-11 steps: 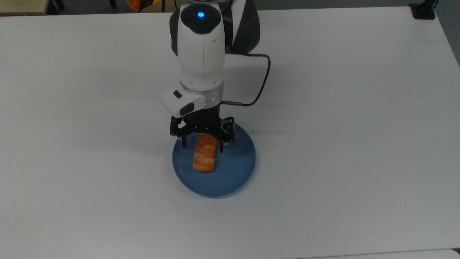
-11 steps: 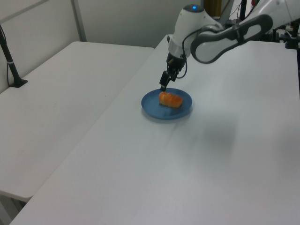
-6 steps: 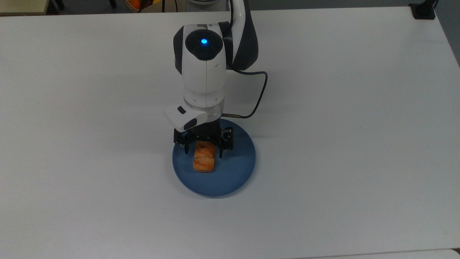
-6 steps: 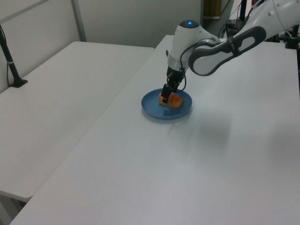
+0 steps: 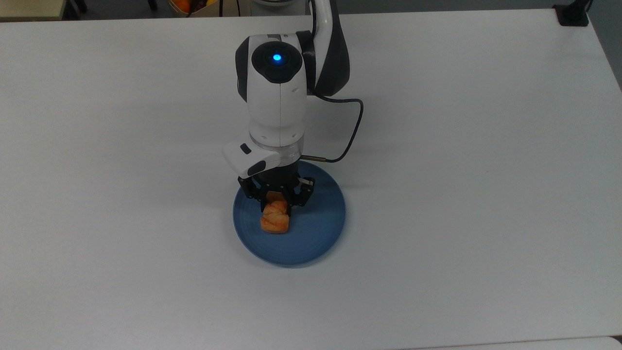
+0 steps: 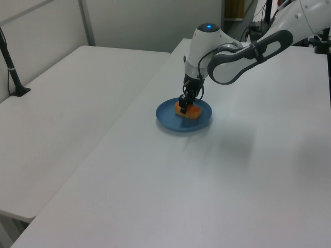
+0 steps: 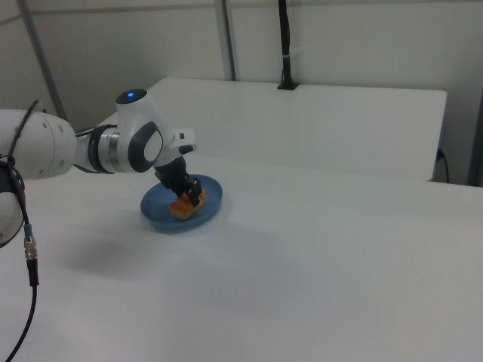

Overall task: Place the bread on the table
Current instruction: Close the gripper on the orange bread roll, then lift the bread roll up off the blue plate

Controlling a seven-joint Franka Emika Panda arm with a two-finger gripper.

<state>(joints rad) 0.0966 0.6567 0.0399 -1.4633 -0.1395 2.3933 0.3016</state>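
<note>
Right now the bread [image 5: 274, 221] lies on the blue plate [image 5: 316, 238], a little toward the top view's left of the plate's centre, and the plate sits on the white bench [image 5: 486, 194]. Over the plate, the end effector [image 5: 276, 203] points straight down with its black fingers [image 5: 263, 198] on both sides of the loaf's far end, closing on the bread. Behind the plate, a dark cable [image 5: 352, 131] loops from the arm's wrist above the bench.
</note>
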